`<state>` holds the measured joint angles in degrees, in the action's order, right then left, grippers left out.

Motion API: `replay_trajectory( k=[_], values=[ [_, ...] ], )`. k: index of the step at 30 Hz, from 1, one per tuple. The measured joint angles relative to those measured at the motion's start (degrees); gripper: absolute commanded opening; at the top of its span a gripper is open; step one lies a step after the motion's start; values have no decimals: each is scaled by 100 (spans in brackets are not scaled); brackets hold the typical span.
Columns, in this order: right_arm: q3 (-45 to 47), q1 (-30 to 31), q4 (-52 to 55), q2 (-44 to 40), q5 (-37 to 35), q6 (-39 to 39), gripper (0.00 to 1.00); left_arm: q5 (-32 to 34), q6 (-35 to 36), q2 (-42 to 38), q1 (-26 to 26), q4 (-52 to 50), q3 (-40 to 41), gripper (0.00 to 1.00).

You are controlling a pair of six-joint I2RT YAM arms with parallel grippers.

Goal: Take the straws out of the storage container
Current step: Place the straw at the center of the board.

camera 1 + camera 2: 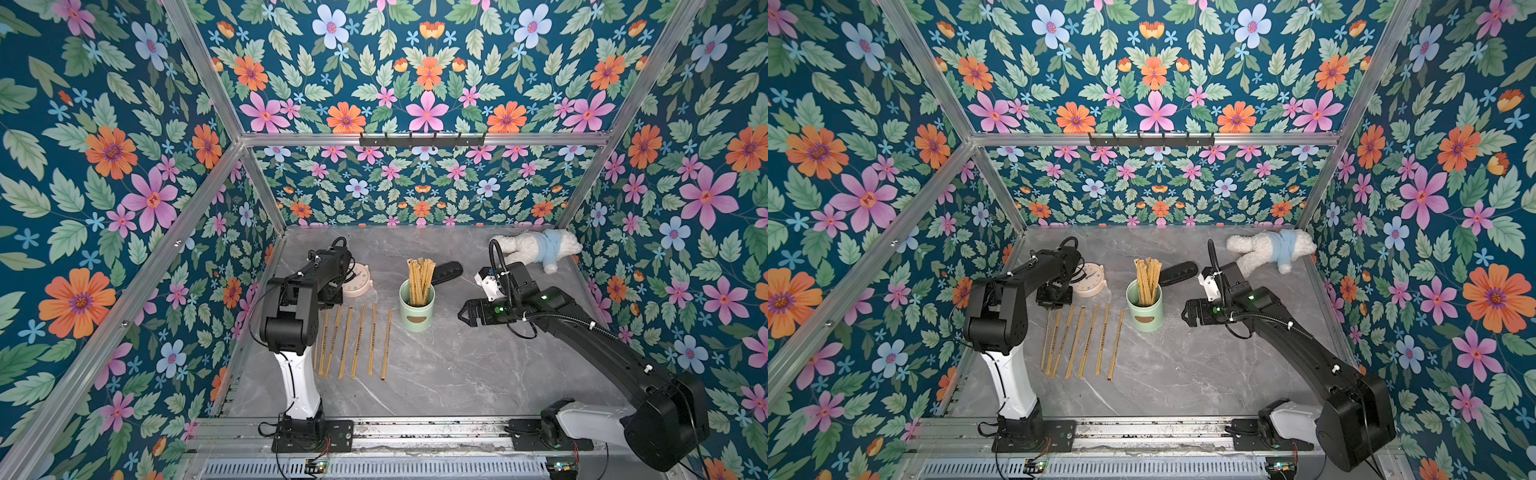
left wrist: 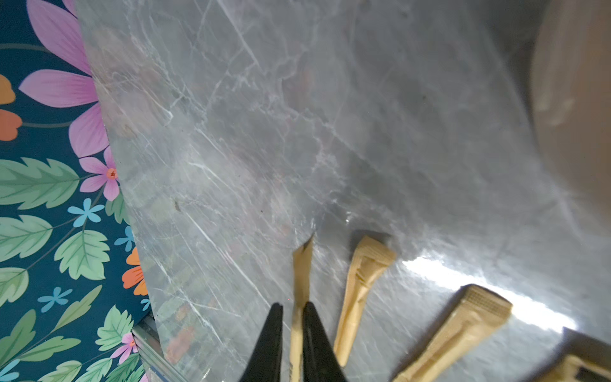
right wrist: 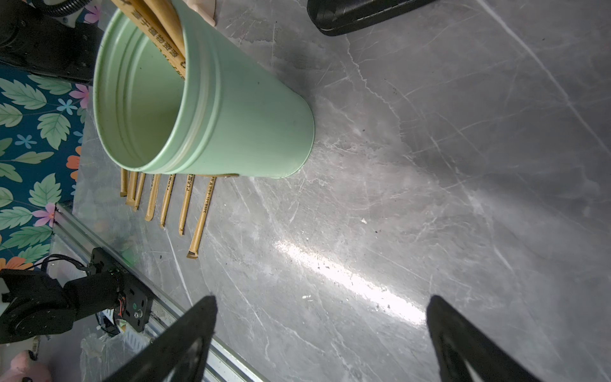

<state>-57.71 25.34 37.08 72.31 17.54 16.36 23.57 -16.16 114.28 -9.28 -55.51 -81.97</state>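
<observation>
Straddles one straw [image 2: 302,264] with the left gripper [image 2: 293,304] at the left end of the flat row [image 1: 358,340], jaws narrow; cannot tell if pinching or released. Holds the right gripper [image 3: 322,297] wide open right of the storage container [image 1: 417,316], probably to steady it, more straws [image 1: 420,276] upright inside.

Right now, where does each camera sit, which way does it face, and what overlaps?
Top view: high behind the arms' bases, looking down and forward at the table; left arm and right arm show.
Top view: same head, same direction; same arms, storage container central.
Left wrist: low over the table; left gripper fingertips flank one of the straws.
Right wrist: beside the storage container, facing it; open right gripper fingertips show.
Shared: right wrist and both top views see storage container and laid-out straws.
</observation>
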Motion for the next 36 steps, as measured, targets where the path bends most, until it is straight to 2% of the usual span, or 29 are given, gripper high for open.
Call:
replay_trajectory(
  k=[10, 22, 28, 36],
  values=[
    [-7, -2, 0, 7, 0, 0, 99, 74, 17, -98, 11, 24, 87, 28],
    [-9, 0, 2, 28, 0, 0, 99, 76, 101, -177, 42, 173, 284, 46],
    [-15, 0, 4, 57, 0, 2, 99, -96, 127, -369, 109, 332, 404, 45],
    [-31, -2, 24, 92, 2, 0, 99, -741, 286, -678, 382, 658, 713, 45]
  ],
)
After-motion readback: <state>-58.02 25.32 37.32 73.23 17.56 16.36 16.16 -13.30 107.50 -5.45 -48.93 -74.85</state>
